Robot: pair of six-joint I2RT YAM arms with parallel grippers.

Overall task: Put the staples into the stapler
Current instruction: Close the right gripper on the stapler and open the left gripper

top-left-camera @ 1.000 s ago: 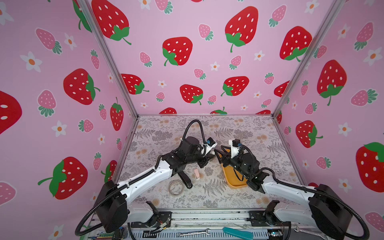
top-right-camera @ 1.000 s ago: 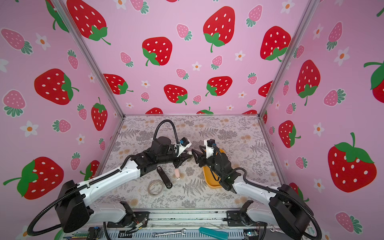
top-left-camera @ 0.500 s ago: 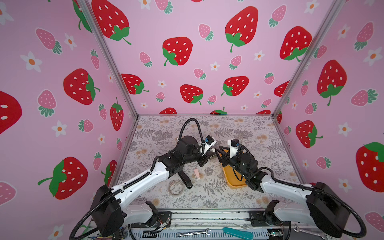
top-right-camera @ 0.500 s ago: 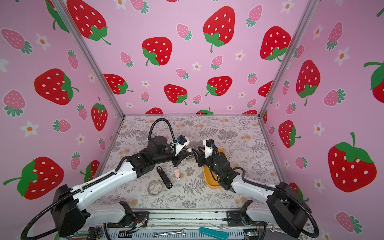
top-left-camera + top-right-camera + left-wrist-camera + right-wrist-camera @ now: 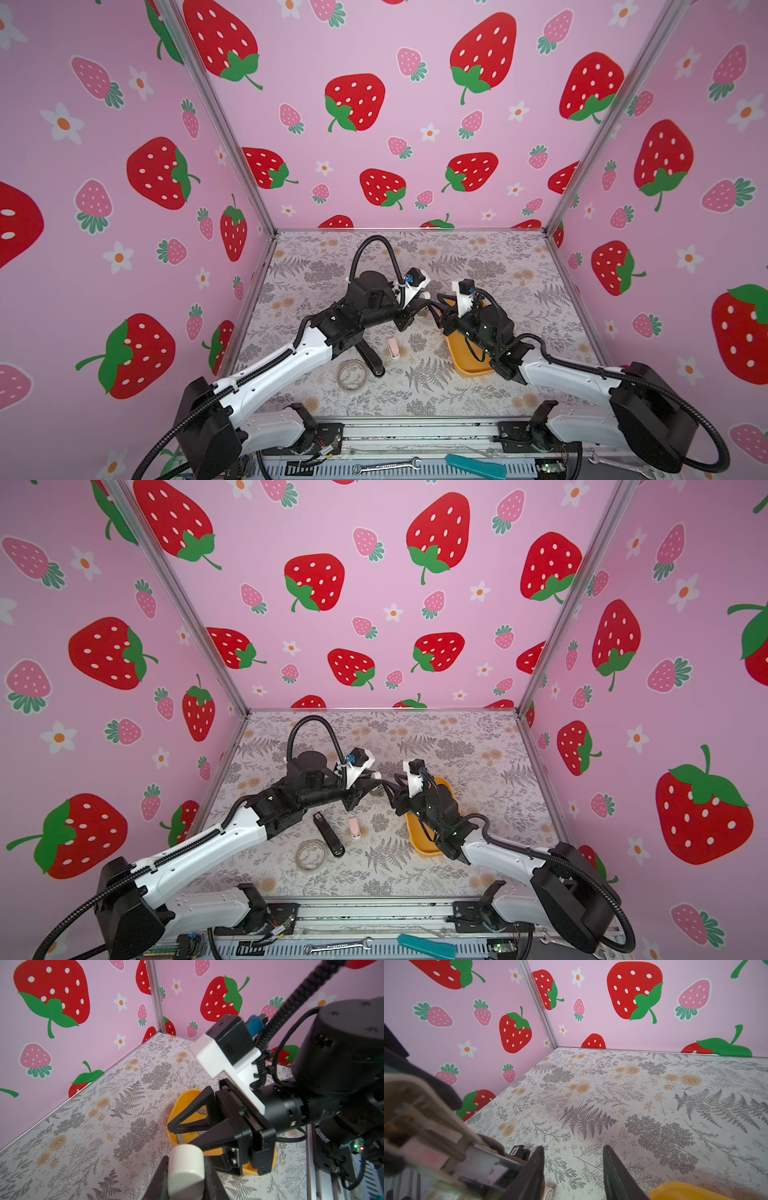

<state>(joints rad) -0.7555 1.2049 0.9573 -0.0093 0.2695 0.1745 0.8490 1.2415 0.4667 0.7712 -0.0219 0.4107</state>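
Left tool point(image 5: 186, 1180) clamped on white stapler point(image 5: 185, 1157); right tool point(image 5: 573, 1147) apart; staples point(image 5: 202, 1111) in yellow tray point(image 5: 188, 1096) only in left wrist view

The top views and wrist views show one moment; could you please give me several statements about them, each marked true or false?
1. The left gripper is shut on a white stapler. True.
2. The right gripper is shut. False: it is open, with nothing between its fingers.
3. In both top views the yellow tray lies right of the pink stapler. True.
4. The black stapler lies inside the tray. False: it lies on the table, left of the pink stapler.
5. A clear ring lies on the table beside the black stapler. True.
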